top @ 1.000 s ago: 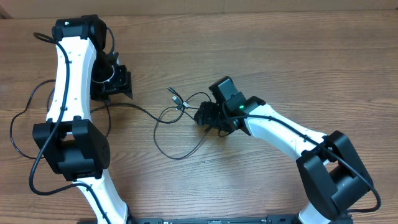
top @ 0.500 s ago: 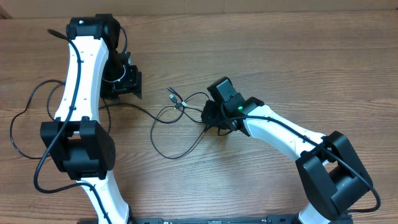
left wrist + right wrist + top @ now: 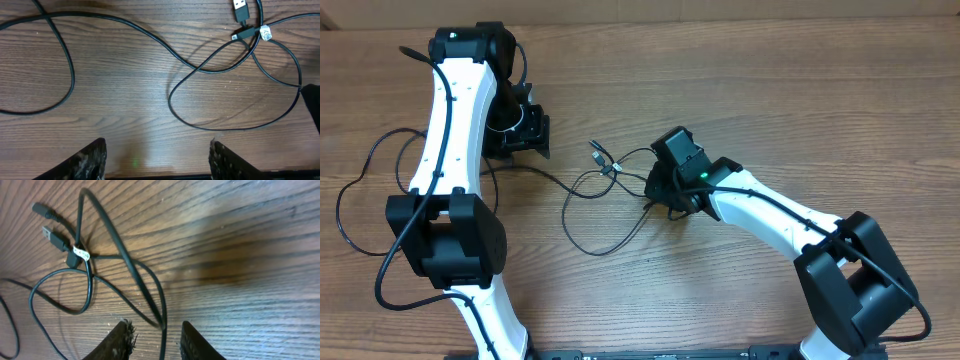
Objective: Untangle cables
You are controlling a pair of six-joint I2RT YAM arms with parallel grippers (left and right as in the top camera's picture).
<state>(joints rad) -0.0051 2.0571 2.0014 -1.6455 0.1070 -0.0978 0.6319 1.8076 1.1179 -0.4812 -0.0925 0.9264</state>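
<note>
Cables (image 3: 612, 170) lie looped at the middle of the tabletop (image 3: 770, 90). Left pincer (image 3: 157, 150) hangs open and empty. Right pincer (image 3: 156, 330) straddles one strand (image 3: 135, 280); grip unclear. Pulling now could tighten the tangle by the plugs (image 3: 598, 152).

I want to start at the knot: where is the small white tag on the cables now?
In the overhead view, the white tag sits centre-frame where the cables cross, beside the two plug ends and just left of the right claw.

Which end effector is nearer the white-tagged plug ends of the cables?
Right. The right end effector is close beside the white-tagged plug ends; the left end effector is farther off on their other side.
</note>
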